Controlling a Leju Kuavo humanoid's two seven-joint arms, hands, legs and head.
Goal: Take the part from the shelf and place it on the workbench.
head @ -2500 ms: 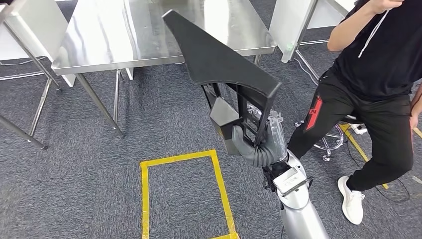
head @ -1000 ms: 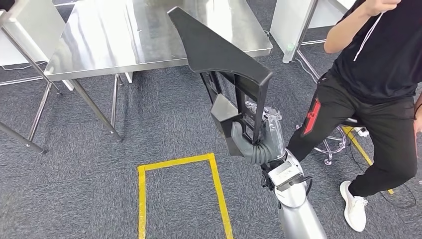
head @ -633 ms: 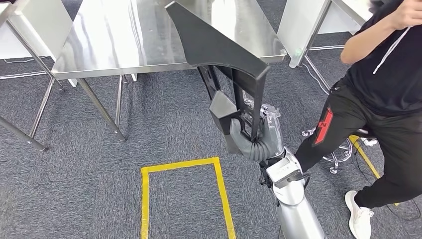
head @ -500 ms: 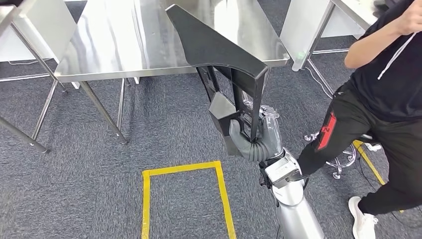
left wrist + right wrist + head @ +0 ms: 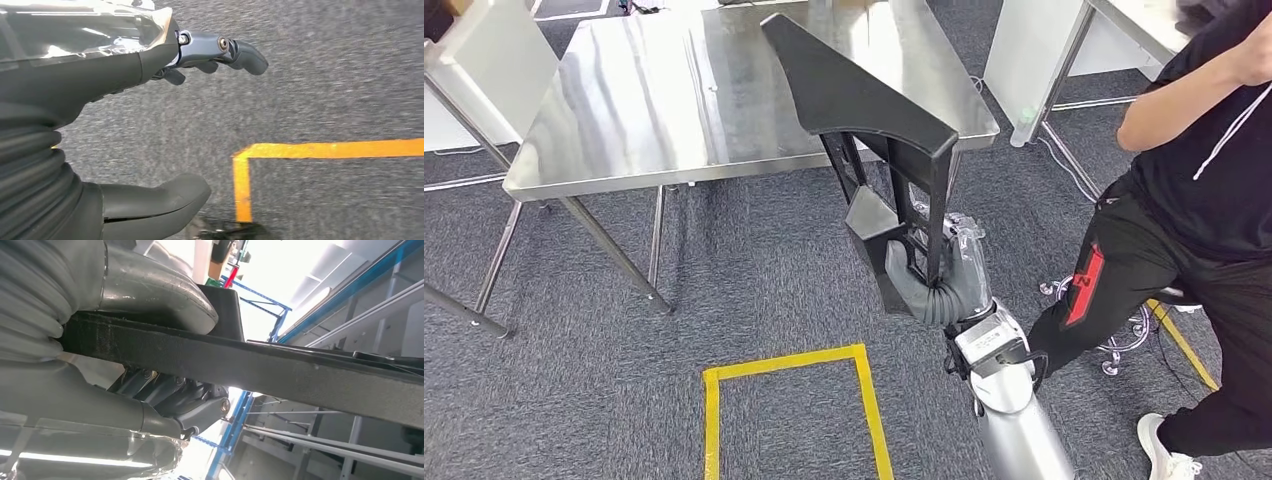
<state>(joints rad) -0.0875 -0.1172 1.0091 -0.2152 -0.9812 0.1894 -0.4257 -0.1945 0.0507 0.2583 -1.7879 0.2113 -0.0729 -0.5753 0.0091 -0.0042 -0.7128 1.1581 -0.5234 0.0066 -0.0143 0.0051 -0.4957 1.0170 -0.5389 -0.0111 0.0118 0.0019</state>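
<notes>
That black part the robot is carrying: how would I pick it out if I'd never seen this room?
Find the steel workbench at the top of the head view. In front of its near right corner, the right hand holds up a black part above the carpet. It is a big, flat, wedge-shaped panel with an open ribbed frame beneath, the only black thing held aloft.

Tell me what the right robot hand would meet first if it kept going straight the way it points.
Probably nothing nearby: the right robot hand and its black part point steeply up toward the ceiling. Depth is unclear.

Right hand around black part
</notes>
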